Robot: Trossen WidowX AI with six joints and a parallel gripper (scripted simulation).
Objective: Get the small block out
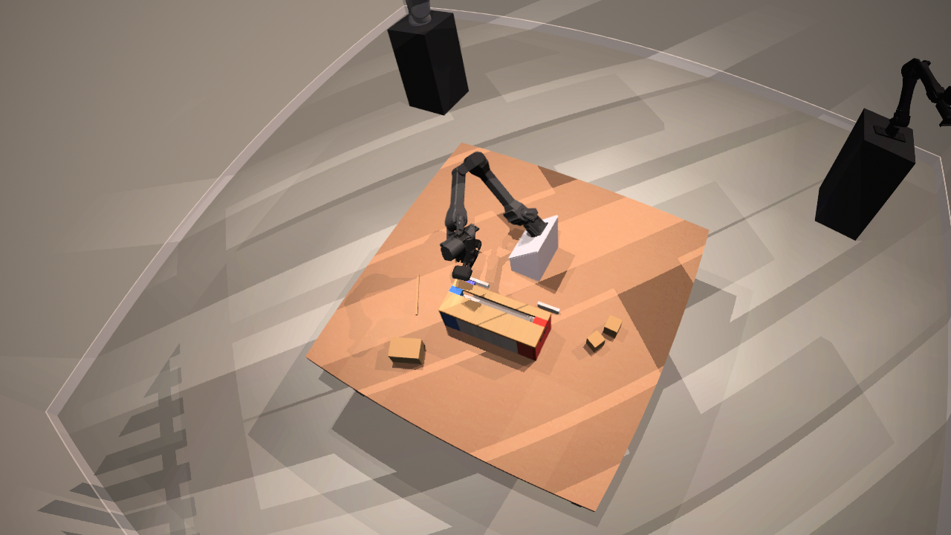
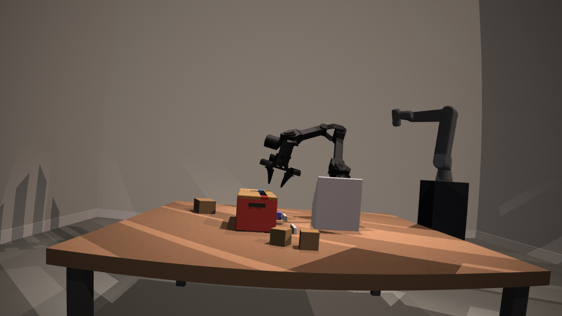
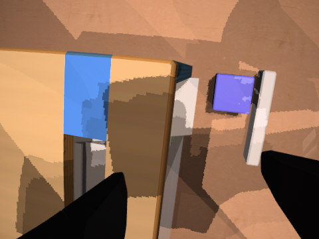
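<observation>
I have the pincer (image 2: pixel 277 181) hanging in the air above the blue-marked end of the box (image 1: pixel 495 324), its fingers spread apart with nothing between them. They point down and do not touch anything.

The block (image 3: pixel 232 93), a small purple cube, is out of the box and sits on the worktop (image 1: pixel 532 426) just beside that blue end. In the wrist view it lies between the box's corner and a short white bar (image 3: pixel 259 117), touching the bar or very nearly so; I cannot tell which. The box stands flat on the worktop, tan on top with a blue patch (image 3: pixel 87 93) at this end and a red face (image 2: pixel 256 214) at the other.

In the outside view the block (image 2: pixel 279 214) shows as a speck of blue just right of the box. Two brown cubes (image 2: pixel 294 237) sit nearer the camera, a third (image 2: pixel 204 205) far left, and the grey pedestal (image 2: pixel 337 203) stands to the right.
</observation>
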